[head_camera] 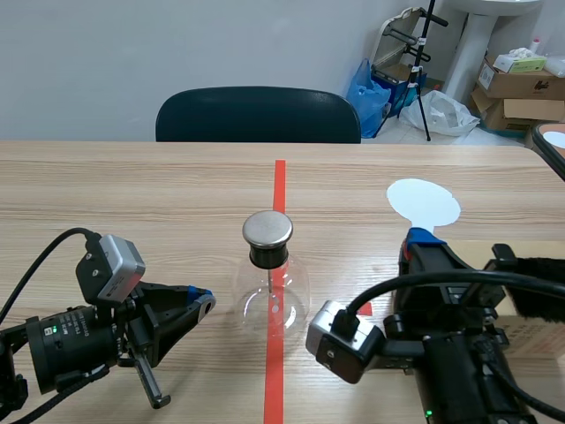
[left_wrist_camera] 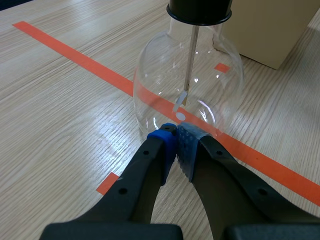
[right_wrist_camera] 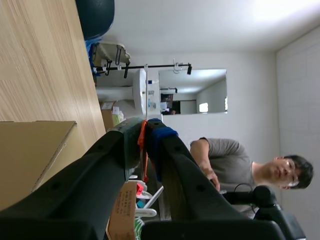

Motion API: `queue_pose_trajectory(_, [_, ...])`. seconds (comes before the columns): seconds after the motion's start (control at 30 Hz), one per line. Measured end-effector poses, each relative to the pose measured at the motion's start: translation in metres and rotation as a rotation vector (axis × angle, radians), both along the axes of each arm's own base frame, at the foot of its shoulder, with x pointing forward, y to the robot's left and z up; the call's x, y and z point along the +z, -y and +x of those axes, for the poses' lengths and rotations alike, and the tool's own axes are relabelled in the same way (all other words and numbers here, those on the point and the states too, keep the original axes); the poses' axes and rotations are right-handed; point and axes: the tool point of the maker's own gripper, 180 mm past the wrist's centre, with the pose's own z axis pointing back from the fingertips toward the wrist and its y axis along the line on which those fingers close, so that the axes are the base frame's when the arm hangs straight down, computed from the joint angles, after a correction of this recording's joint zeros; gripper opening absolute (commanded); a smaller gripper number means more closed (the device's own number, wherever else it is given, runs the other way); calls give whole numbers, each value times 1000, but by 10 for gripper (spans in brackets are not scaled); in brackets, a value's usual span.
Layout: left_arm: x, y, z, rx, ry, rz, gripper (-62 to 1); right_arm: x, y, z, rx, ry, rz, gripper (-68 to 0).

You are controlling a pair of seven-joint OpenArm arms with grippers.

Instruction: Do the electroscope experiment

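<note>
Glass flask (left_wrist_camera: 220,75) reveals its inner rod (left_wrist_camera: 192,55) most clearly at the left wrist; left gripper (left_wrist_camera: 176,131) fingers together, right gripper (right_wrist_camera: 145,132) seemingly clamping the white disc (head_camera: 424,203).

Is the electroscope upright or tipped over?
Upright: the electroscope sits base-down on the table, metal cap on top, rod hanging down inside.

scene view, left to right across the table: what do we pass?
left claw → electroscope flask → right wrist camera → right claw, gripping the white disc just beyond it
</note>
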Motion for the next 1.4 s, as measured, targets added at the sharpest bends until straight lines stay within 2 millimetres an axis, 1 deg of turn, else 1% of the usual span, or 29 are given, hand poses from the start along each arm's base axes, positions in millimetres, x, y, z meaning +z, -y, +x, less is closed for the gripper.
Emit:
queue_pose_trajectory(0.17, [0, 0, 0, 0, 0, 1, -579, -4, 10, -13, 2, -28, -21, -662])
queue_pose_trajectory(0.23, [0, 0, 0, 0, 0, 1, -579, 0, 15, -19, 5, -26, -28, -662])
queue_pose_trajectory(0.3, [0, 0, 0, 0, -1, 1, -579, 10, 18, -26, 22, -3, -30, -662])
queue_pose_trajectory(0.4, [0, 0, 0, 0, -1, 1, -579, 15, 25, -34, 40, -14, -41, -662])
queue_pose_trajectory(0.53, [0, 0, 0, 0, -1, 2, -579, 10, 35, -45, 71, -58, -36, -662])
queue_pose_trajectory(0.63, [0, 0, 0, 0, -2, 2, -579, 8, 48, -47, 51, -75, -13, -662])
queue_pose_trajectory(0.77, [0, -3, 0, 0, 1, 6, -579, 13, 68, -42, 29, -59, 0, -662])
queue_pose_trajectory(0.9, [13, -16, -4, -3, 48, -29, -579, 19, 86, -39, 17, -40, 2, -662])
queue_pose_trajectory(0.97, [22, -24, -11, -13, 69, -45, -579, 20, 96, -39, 7, -38, 2, -662])
queue_pose_trajectory(1.03, [32, -31, -23, -29, 78, -57, -579, 18, 105, -40, 7, -42, -3, -662])
queue_pose_trajectory(1.13, [48, -36, -47, -70, 88, -88, -579, 9, 113, -44, 17, -63, -12, -662])
queue_pose_trajectory(1.23, [67, -39, -76, -143, 115, -115, -574, -4, 121, -52, 27, -103, -14, -657])
queue_pose_trajectory(1.3, [75, -42, -91, -186, 118, -118, -529, -12, 128, -57, 20, -124, -11, -657])
queue_pose_trajectory(1.4, [86, -47, -102, -205, 115, -125, -419, -18, 139, -61, 6, -142, -21, -657])
